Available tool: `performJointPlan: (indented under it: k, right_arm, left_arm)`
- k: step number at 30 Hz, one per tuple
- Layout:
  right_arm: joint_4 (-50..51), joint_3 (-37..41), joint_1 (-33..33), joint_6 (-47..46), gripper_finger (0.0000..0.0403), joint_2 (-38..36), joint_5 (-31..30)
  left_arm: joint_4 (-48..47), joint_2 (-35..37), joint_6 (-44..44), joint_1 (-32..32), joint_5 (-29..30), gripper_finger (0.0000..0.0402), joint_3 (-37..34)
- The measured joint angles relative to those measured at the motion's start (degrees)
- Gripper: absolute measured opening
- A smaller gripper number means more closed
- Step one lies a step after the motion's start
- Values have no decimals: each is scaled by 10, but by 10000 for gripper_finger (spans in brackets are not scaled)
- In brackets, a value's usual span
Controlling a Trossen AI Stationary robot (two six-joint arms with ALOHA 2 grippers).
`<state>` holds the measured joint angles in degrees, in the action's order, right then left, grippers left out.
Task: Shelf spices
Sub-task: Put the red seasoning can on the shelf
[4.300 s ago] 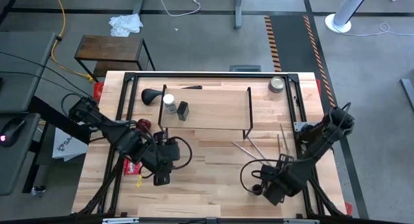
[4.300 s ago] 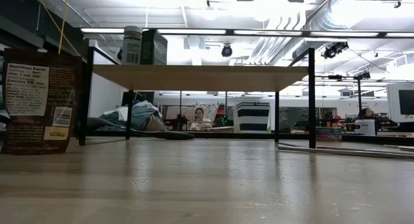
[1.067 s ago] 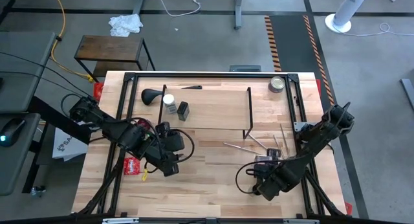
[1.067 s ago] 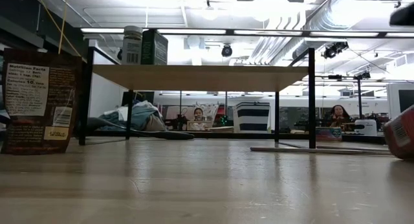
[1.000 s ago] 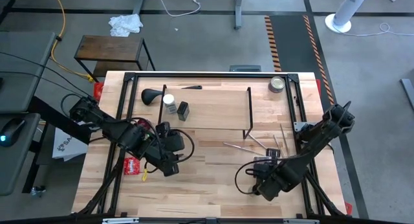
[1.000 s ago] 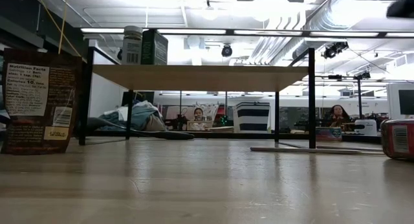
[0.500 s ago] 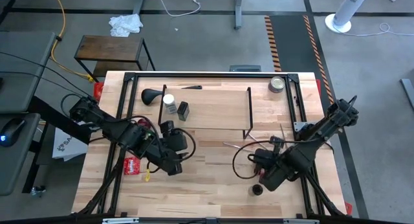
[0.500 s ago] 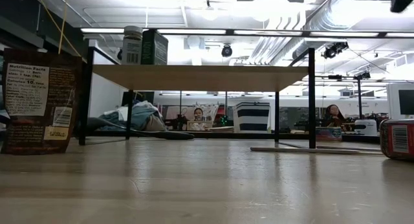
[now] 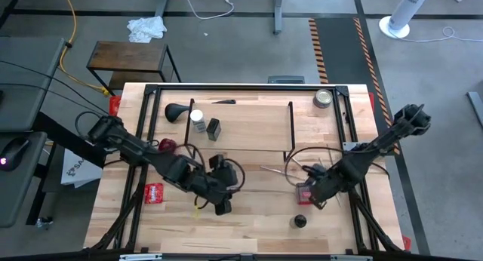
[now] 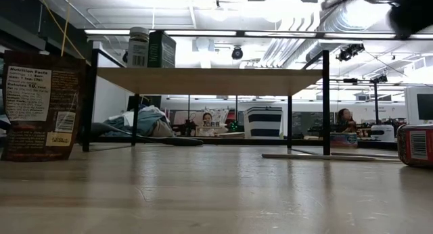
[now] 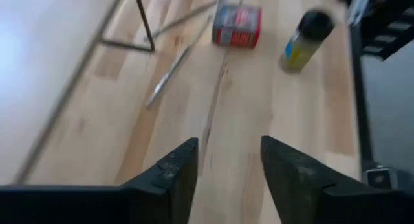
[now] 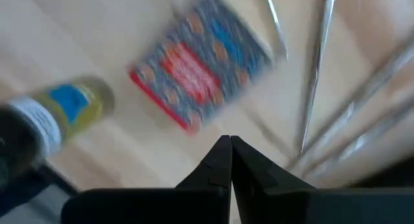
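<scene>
While the right end effector (image 9: pixel 311 194), fingers together, hovers over the red tin (image 9: pixel 304 191), the black-capped jar (image 9: pixel 299 221) at its 6 o'clock looks light, rigid, slippery; grip its body; left end effector (image 9: pixel 224 207) apart.

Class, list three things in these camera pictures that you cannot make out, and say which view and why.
- Label text on the red tin: right wrist view, motion blur.
- Red tin again: low view, cut off by the picture's edge.
- Contents of the jars on the shelf: high view, too small.
</scene>
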<state>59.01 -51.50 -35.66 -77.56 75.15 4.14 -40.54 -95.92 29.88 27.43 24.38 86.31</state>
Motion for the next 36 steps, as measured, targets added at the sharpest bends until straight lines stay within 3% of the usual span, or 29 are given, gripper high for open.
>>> performJointPlan:
  k: [4, 9, 20, 22, 26, 27, 32, 36]
  right_arm:
    - [-16, 73, -13, -112, 0, -52, 13]
    - [-110, 133, -20, -208, 0, -69, -16]
    - [-166, 149, -9, -268, 0, 6, -57]
    - [-232, 149, -2, -250, 0, 33, -83]
    - [-492, 145, 17, -154, 0, 74, -154]
    - [-508, 137, 23, -144, 0, 81, -157]
    - [-380, 76, 33, -128, 0, 87, -182]
    - [-218, 18, 34, -65, 0, 71, -191]
  left_arm:
    - [2, -32, 34, 1, -7, 114, -23]
    - [-1, -47, 87, 5, -41, 13, -38]
    - [-47, -38, 234, 87, -21, 1, -99]
    - [-37, -38, 263, 102, -20, 1, -114]
    - [-38, -38, 299, 122, -14, 1, -131]
    - [-33, -38, 300, 124, -13, 1, -133]
    - [2, -36, 260, 117, -22, 1, -134]
    - [41, -35, 132, 107, -125, 1, -127]
